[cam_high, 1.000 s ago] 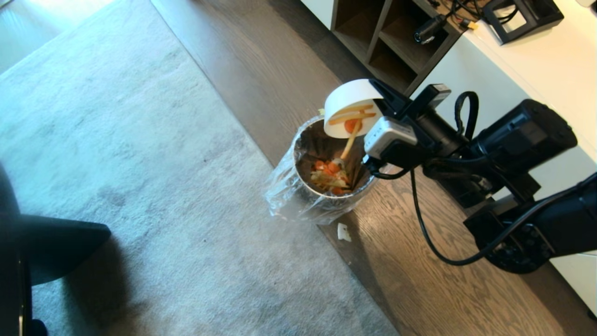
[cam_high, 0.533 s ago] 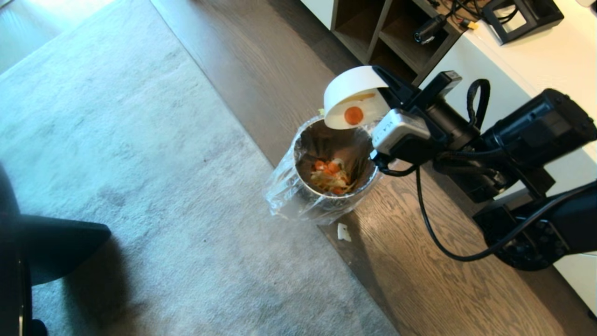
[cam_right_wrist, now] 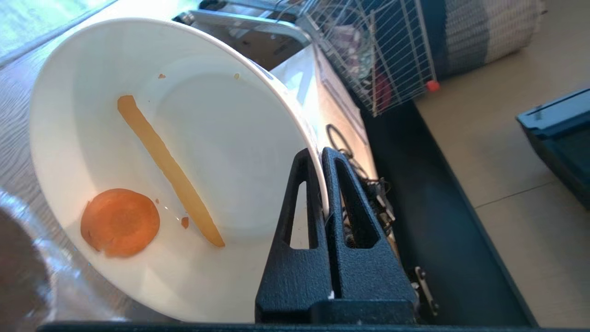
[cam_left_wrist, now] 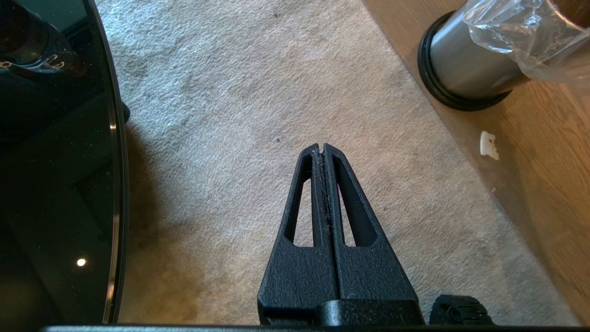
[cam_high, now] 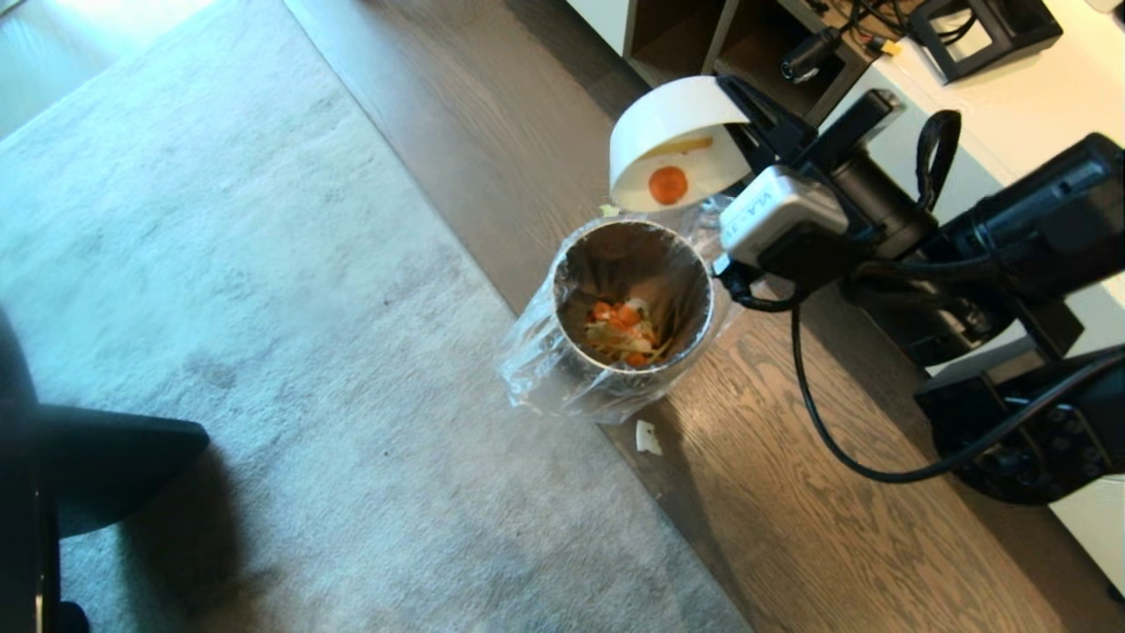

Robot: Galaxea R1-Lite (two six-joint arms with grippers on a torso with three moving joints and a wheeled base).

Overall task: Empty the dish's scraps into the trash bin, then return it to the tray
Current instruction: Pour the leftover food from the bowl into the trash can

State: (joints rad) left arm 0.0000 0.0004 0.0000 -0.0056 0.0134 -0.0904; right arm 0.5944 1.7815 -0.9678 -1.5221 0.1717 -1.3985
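My right gripper (cam_right_wrist: 320, 154) is shut on the rim of the white dish (cam_high: 672, 136), one finger inside and one outside. The dish (cam_right_wrist: 175, 152) hangs tipped on its side above and just behind the trash bin (cam_high: 628, 303), mouth facing the bin. A round carrot slice (cam_right_wrist: 120, 222) and one pale strip (cam_right_wrist: 168, 168) still cling to its inner wall. More scraps (cam_high: 622, 332) lie at the bottom of the steel bin with its clear bag liner. My left gripper (cam_left_wrist: 322, 148) is shut and empty, parked over the carpet. The tray is out of view.
A small white scrap (cam_high: 648, 437) lies on the wood floor in front of the bin. A grey carpet (cam_high: 220, 308) covers the floor to the left. A white cabinet with open wooden cubbies (cam_high: 729, 61) stands behind the bin. A dark round tabletop (cam_left_wrist: 55, 161) is beside my left gripper.
My right gripper has lifted the tipped dish up and back from the bin's mouth. Some strips slid out of it into the bin; the carrot slice and one strip stayed stuck.
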